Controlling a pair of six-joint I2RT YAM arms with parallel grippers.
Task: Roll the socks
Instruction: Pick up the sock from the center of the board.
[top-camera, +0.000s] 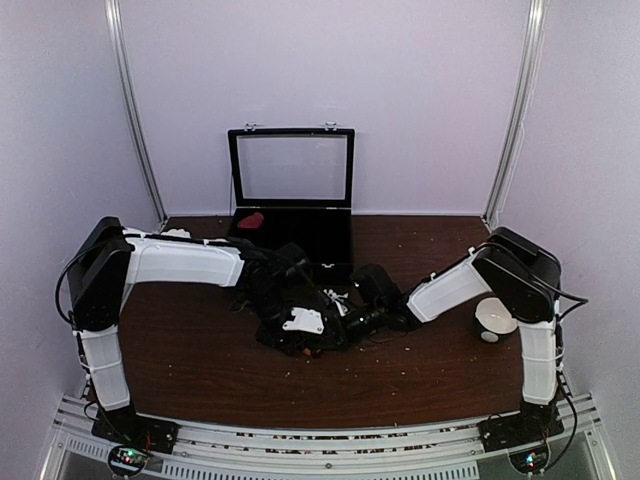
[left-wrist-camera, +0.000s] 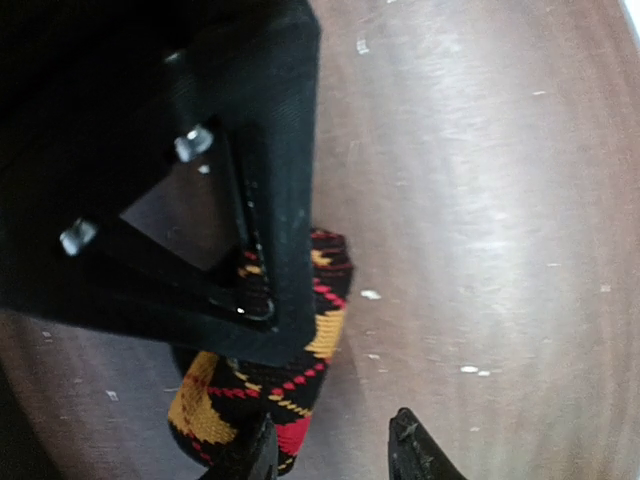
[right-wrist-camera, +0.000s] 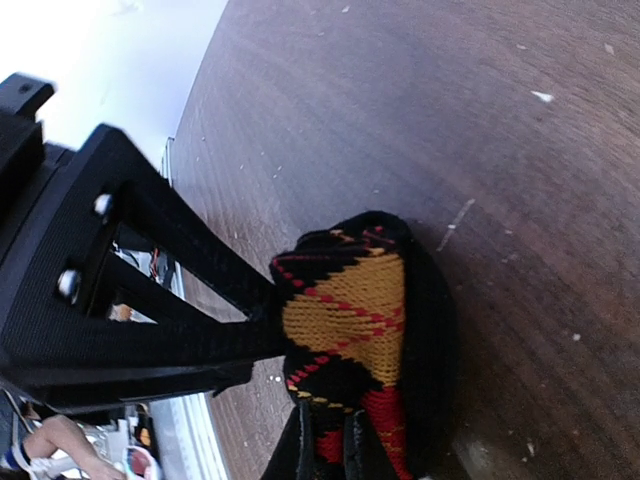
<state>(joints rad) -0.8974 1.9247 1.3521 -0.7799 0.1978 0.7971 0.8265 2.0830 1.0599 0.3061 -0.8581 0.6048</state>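
Where the right gripper (right-wrist-camera: 328, 452) meets the argyle sock (right-wrist-camera: 350, 330), its two fingers (right-wrist-camera: 300, 445) stand nearly together with a strip of red and black knit pinched between them, so it is clamped on the fabric. That right wrist view also shows the sock bunched into a thick fold lying on the table (right-wrist-camera: 480, 120), with a black finger of the other arm touching the fold's left edge.

Seen from the left wrist, the left gripper (left-wrist-camera: 332, 448) has its fingers apart. One fingertip (left-wrist-camera: 252, 455) lies against the lower end of the sock, the other stands free over bare wood, and nothing is squeezed between them. This view gives what the right one cannot: the sock's long side running up under the right arm's black finger frame, which covers its upper end.

From above, the sock is almost wholly hidden beneath the two heads, but only there do the arms' poses show. Both reach inward from their bases at the near edge, upper links raised and forearms sloping down, meeting at the middle of the table. Behind them stands a black case (top-camera: 291, 235) with its lid (top-camera: 291, 168) upright and a red object (top-camera: 250, 220) inside. A white and black round object (top-camera: 493, 320) sits just beside the right arm.
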